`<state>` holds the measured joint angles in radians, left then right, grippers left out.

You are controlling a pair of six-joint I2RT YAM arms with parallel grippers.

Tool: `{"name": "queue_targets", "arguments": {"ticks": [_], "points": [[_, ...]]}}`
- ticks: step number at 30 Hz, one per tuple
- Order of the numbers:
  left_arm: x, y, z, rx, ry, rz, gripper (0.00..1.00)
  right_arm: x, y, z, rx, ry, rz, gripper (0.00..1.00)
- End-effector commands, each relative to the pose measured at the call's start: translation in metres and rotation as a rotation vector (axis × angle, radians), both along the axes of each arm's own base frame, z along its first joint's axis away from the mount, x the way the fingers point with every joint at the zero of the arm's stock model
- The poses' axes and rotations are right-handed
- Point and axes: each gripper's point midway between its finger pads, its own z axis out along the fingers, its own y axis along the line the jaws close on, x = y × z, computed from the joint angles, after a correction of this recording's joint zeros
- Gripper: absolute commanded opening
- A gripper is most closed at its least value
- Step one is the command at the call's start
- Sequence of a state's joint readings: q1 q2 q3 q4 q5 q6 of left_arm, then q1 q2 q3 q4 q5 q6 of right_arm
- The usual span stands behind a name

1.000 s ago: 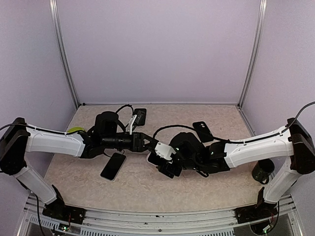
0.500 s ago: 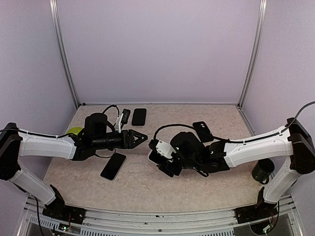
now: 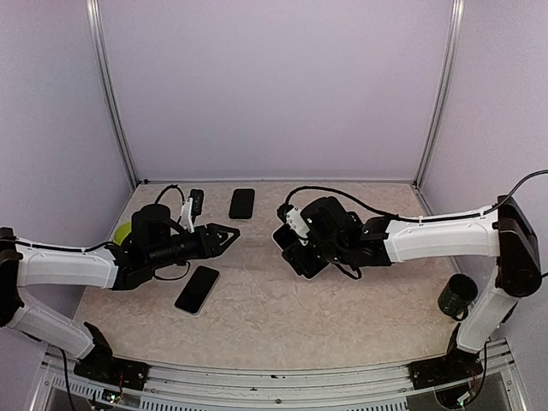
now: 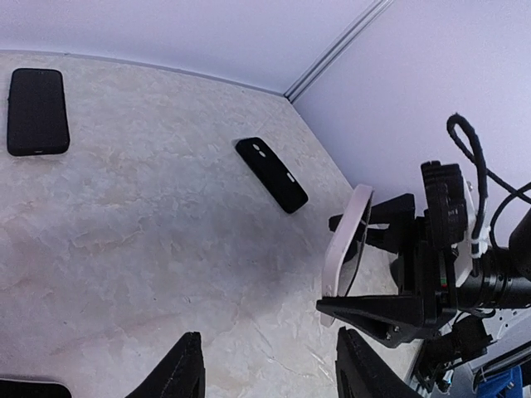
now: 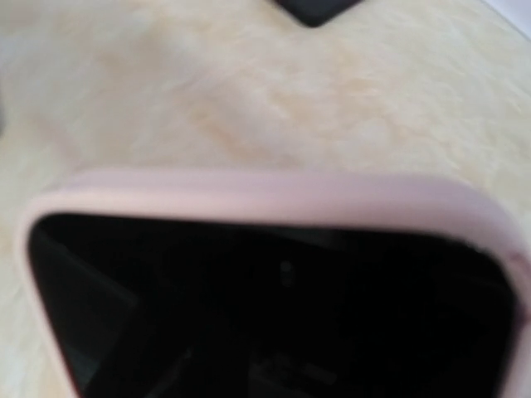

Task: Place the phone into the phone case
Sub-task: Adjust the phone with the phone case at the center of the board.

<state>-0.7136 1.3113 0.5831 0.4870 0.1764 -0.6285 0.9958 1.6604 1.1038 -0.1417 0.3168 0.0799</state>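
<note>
Table (image 3: 257, 317): marbled top; every position below is referred to the pink phone case.

Right gripper (image 3: 295, 250): closed across the pink phone case (image 4: 344, 249), which is held clear of the table and stands on edge in the left wrist view.

Left gripper (image 3: 224, 233): fingers part open and holding nothing; it is well apart from the case, on its left side, and pointed toward it.

Phone (image 5: 274, 315): a dark glossy face fills the case's pink rim in the right wrist view, so it is judged to be seated at that end; the far end is out of view and cannot be confirmed.

Other items: a black handset (image 3: 242, 203) lies flat beyond and left of the case; a second handset (image 3: 197, 289) lies nearer the arm bases and further left; a dark slab (image 4: 271, 174) lies on the table beyond the case, and whether it is a phone or a case cannot be told.

Recommendation: keep the grip on the case's edges, not over its opening; lay it flat before pressing; push each corner down in turn, since a lifted corner may spring the phone out; do not tighten the grip on a case held on edge.
</note>
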Motion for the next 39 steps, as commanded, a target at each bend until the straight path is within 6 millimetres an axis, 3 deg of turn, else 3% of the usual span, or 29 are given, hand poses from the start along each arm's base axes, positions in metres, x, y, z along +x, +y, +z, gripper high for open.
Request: {"name": "queue_targets", "arguments": {"ticks": [1, 7, 18, 24, 39], "points": [[0.006, 0.011, 0.008, -0.031, -0.025, 0.066, 0.53, 0.030, -0.002, 0.009, 0.063, 0.033, -0.148, 0.78], [0.006, 0.018, 0.005, -0.040, -0.017, 0.104, 0.53, 0.070, -0.002, 0.010, 0.130, 0.100, -0.299, 0.78], [0.002, 0.027, 0.003, -0.045, -0.013, 0.131, 0.53, 0.132, 0.028, -0.007, 0.250, 0.221, -0.420, 0.79], [0.001, 0.034, 0.006, -0.040, -0.022, 0.154, 0.53, 0.160, 0.033, -0.013, 0.333, 0.244, -0.516, 0.79], [0.002, 0.038, 0.005, -0.035, -0.019, 0.175, 0.52, 0.201, 0.026, -0.058, 0.393, 0.333, -0.626, 0.79]]}}
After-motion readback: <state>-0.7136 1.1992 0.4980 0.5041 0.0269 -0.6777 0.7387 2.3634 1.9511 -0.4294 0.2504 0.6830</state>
